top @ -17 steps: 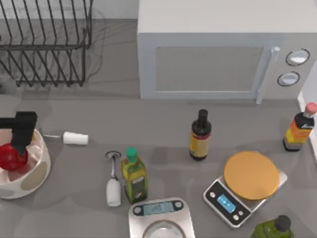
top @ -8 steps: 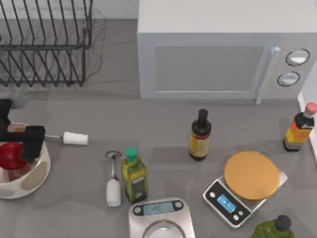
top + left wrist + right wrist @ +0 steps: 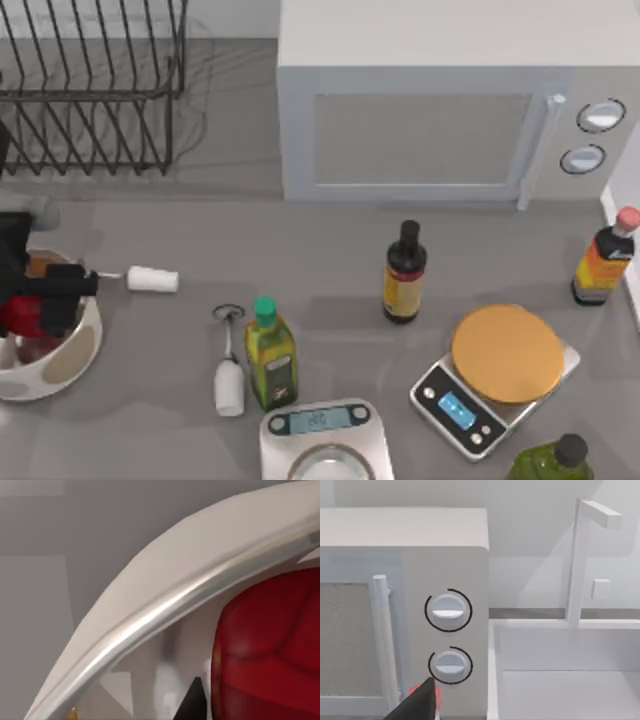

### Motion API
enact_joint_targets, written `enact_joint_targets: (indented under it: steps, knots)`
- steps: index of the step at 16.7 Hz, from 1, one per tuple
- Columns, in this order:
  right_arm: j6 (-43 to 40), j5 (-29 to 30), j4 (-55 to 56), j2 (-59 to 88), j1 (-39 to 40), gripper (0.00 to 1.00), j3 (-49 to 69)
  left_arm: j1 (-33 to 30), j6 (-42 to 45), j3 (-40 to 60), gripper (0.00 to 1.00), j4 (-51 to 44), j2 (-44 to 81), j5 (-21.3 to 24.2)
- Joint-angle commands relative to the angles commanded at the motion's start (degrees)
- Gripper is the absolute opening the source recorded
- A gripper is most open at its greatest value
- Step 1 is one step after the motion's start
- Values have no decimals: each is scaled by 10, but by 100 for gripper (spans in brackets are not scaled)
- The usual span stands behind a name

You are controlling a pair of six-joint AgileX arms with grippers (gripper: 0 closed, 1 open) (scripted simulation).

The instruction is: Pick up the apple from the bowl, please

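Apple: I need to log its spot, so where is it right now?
The apple is at the top view's far left, over the bowl, at the left gripper, left of the small white cylinder.

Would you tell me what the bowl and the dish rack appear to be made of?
The bowl looks like glazed ceramic: cream with tan spots, and its rim catches a bright highlight in the left wrist view. The dish rack looks like dark coated metal wire, judging by its thin bars.

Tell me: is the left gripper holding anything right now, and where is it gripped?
Looks like the apple, gripped at its sides by the left gripper over the bowl; actual jaw contact cannot be confirmed.
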Motion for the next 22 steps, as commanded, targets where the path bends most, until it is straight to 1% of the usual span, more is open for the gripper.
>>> enact_joint_targets:
  steps: [13,14,21,22]
  knots:
    - [0,0,0,0,0,100,0,0,0,0,2,0,0,0]
    - [0,0,0,0,0,100,0,0,0,0,0,0,0,0]
    - [0,0,0,0,0,100,0,0,0,0,0,0,0,0]
    - [0,0,0,0,0,100,0,-3,-2,20,0,-6,-22,5]
